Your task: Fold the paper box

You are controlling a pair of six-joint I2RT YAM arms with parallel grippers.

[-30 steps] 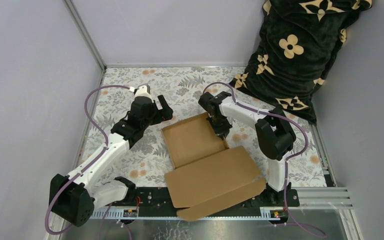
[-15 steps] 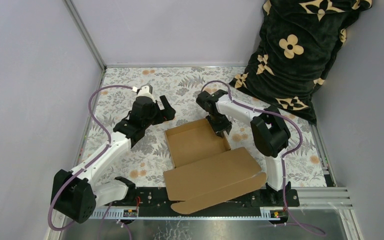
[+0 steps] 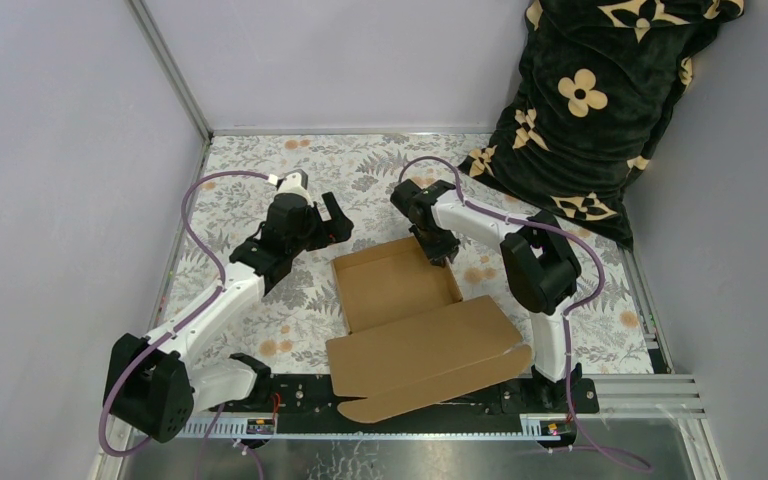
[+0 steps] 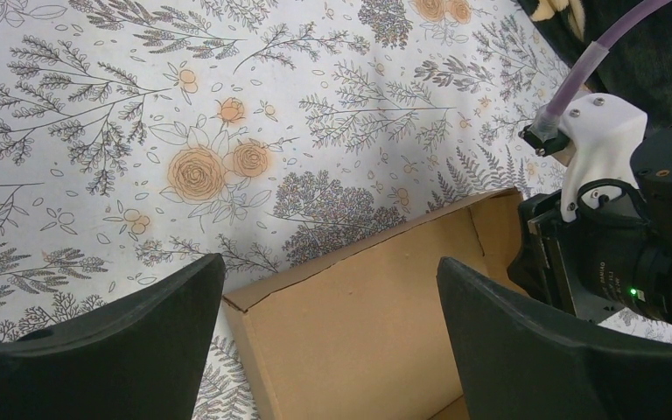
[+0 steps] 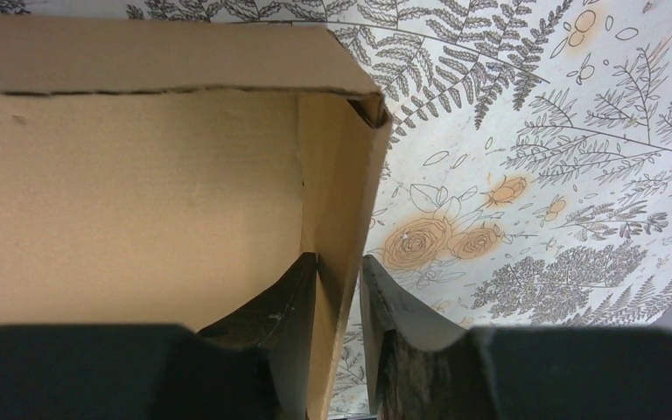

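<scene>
The paper box (image 3: 395, 285) is plain brown cardboard, lying mid-table as a shallow tray with raised walls. Its wide lid panel (image 3: 425, 350) reaches toward the near edge. My right gripper (image 3: 443, 258) straddles the tray's right wall near the far right corner. In the right wrist view that gripper (image 5: 339, 257) is open: the inner finger touches the wall (image 5: 341, 175) and a small gap shows at the outer finger. My left gripper (image 3: 335, 225) hovers wide open above the tray's far left corner. In the left wrist view that gripper (image 4: 330, 261) holds nothing, and the box (image 4: 385, 324) lies below it.
A dark blanket with beige flower shapes (image 3: 590, 110) is piled at the back right corner. A floral cloth (image 3: 260, 180) covers the table. Grey walls close in the left and the back. A metal rail (image 3: 620, 390) runs along the near edge. The right arm's wrist (image 4: 612, 254) shows close by in the left wrist view.
My right gripper has loosened on the box's right wall and shifted slightly toward the far corner. The box and its lid panel slid a little. The left gripper edged toward the box.
</scene>
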